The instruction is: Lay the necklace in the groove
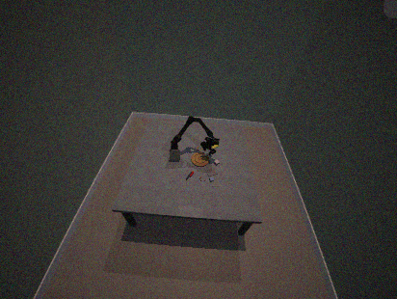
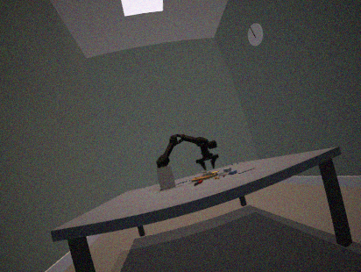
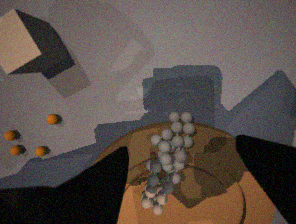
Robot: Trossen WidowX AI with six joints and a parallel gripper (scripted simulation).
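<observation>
The round orange bead board (image 1: 195,161) (image 2: 198,178) (image 3: 225,212) lies on the table, with curved groove lines on its top in the wrist view. The pearl bead necklace (image 3: 177,141) is bunched in a narrow heap of grey-white beads across the board's far rim and top, not spread around the groove. The beads just above its lowest ones are in shadow. My gripper (image 1: 208,152) (image 2: 209,168) (image 3: 181,147) is open above the board, with one finger on each side of the heap and nothing held between them. The exact height of the fingertips above the beads is hard to tell.
A pale block (image 1: 217,162) (image 3: 17,45) stands beyond the board. Several small orange balls (image 3: 53,119) lie near it. A red-handled tool (image 1: 191,174) (image 2: 199,181) and a small bluish object (image 1: 211,179) lie in front of the board. A yellow item (image 1: 215,146) shows beside the gripper.
</observation>
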